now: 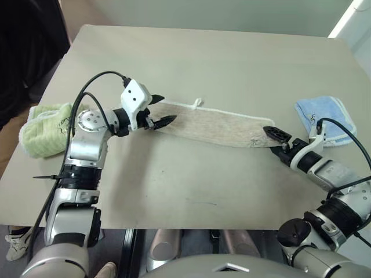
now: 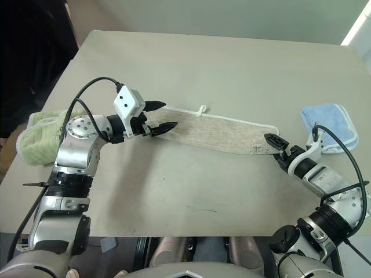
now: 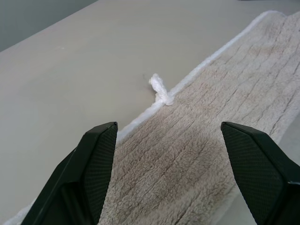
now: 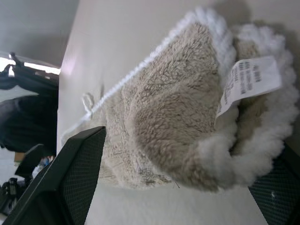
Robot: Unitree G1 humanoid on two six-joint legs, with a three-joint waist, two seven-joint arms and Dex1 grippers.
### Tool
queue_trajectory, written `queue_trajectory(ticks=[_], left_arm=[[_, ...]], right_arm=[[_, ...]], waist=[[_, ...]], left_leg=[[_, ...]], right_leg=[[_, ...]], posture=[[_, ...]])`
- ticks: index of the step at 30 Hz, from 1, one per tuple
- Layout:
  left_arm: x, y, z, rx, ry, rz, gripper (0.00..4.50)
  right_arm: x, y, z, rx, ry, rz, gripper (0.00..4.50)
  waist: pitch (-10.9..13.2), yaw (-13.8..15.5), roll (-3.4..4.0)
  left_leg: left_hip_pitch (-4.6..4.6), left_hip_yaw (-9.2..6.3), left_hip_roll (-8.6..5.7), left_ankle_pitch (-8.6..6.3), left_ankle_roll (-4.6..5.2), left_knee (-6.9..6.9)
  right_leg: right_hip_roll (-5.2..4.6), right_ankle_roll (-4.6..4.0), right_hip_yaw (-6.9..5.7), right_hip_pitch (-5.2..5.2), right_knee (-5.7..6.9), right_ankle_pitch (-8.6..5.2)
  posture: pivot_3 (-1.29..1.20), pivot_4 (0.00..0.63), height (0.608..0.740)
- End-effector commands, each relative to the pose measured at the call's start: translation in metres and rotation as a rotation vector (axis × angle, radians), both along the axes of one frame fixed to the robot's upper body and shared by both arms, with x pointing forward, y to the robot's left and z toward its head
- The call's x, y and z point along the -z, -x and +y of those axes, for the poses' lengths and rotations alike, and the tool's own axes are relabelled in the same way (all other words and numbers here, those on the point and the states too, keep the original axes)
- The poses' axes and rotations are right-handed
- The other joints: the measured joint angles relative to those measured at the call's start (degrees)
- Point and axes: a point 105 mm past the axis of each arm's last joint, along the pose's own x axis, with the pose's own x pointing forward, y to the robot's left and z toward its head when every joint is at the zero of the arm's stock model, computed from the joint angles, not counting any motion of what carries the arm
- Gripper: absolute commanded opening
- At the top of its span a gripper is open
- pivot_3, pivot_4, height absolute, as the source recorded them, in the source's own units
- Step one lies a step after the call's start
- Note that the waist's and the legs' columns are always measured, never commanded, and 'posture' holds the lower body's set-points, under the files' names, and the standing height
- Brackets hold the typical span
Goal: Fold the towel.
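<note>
The towel (image 1: 208, 124) is beige ribbed terry with white edging. It lies as a long narrow strip across the middle of the table (image 1: 174, 191). Its small white loop tag (image 3: 158, 86) sticks out from the far edge. My left gripper (image 1: 164, 109) is open just above the strip's left end, its fingers (image 3: 101, 159) spread across the strip's width. My right gripper (image 1: 277, 143) is open at the right end. There the bunched, doubled end with a white care label (image 4: 248, 79) sits between the wide black fingers (image 4: 75, 173).
A folded light green towel (image 1: 46, 127) lies near the table's left edge, just behind my left arm. A folded light blue towel (image 1: 324, 119) lies at the right, beyond my right wrist. The table's near edge (image 1: 191, 227) runs below both arms.
</note>
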Motion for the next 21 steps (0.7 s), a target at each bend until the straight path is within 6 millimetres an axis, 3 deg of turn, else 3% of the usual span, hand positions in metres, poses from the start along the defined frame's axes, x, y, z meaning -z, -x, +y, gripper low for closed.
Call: queue_trajectory(ticks=[1,3,5,9,14,18,21], left_arm=[[-0.011,0.004,-0.005,0.015,0.015,-0.039,3.79],[-0.010,0.005,-0.005,0.012,0.018,-0.035,3.79],[-0.010,0.006,-0.005,0.011,0.019,-0.033,3.79],[-0.007,0.006,-0.007,0.011,0.023,-0.025,3.79],[-0.004,0.005,-0.009,0.014,0.024,-0.022,3.79],[-0.002,0.005,-0.011,0.017,0.024,-0.018,3.79],[0.002,0.006,-0.014,0.026,0.016,-0.014,3.79]], right_arm=[[0.001,0.002,-0.003,0.045,0.011,0.019,4.32],[-0.003,0.001,-0.013,0.097,0.016,0.008,3.95],[-0.006,0.001,-0.019,0.128,0.015,0.001,3.31],[-0.013,0.002,-0.039,0.200,0.039,-0.008,1.83],[-0.023,0.003,-0.050,0.232,0.066,-0.033,0.07],[-0.045,0.004,-0.064,0.235,0.137,-0.106,0.02],[-0.071,0.005,-0.062,0.134,0.318,-0.184,0.02]], waist=[[0.0,-0.1,0.00],[0.0,-0.1,0.01],[0.0,-0.1,0.02],[0.0,0.2,0.04],[0.0,0.2,0.04],[0.1,0.3,0.09],[0.1,0.3,0.11]], left_leg=[[0.00,0.00,0.00,-0.01,-0.01,-0.01],[0.00,0.01,0.00,-0.03,-0.05,-0.01],[0.00,0.01,0.00,-0.03,-0.05,-0.05],[-0.09,0.00,0.00,-0.04,-0.07,-0.09],[-0.18,0.00,0.00,-0.06,-0.09,-0.13],[-0.24,0.02,-0.01,-0.07,-0.10,-0.13],[-0.28,0.05,-0.03,-0.08,-0.09,-0.12]], right_leg=[[0.00,0.00,0.00,0.00,-0.04,0.00],[0.00,0.00,0.00,0.00,-0.08,0.01],[0.00,0.00,0.00,0.00,-0.13,0.01],[-0.03,0.03,0.00,-0.06,-0.15,-0.02],[-0.04,0.07,0.00,-0.10,-0.25,-0.02],[-0.08,0.14,0.00,-0.11,-0.31,-0.03],[-0.13,0.22,0.01,-0.09,-0.38,-0.03]], posture=[[0.00,0.150,0.740],[0.00,0.150,0.740],[0.00,0.150,0.740],[0.00,0.150,0.740],[0.00,0.150,0.740],[0.00,0.150,0.740],[0.00,0.150,0.740]])
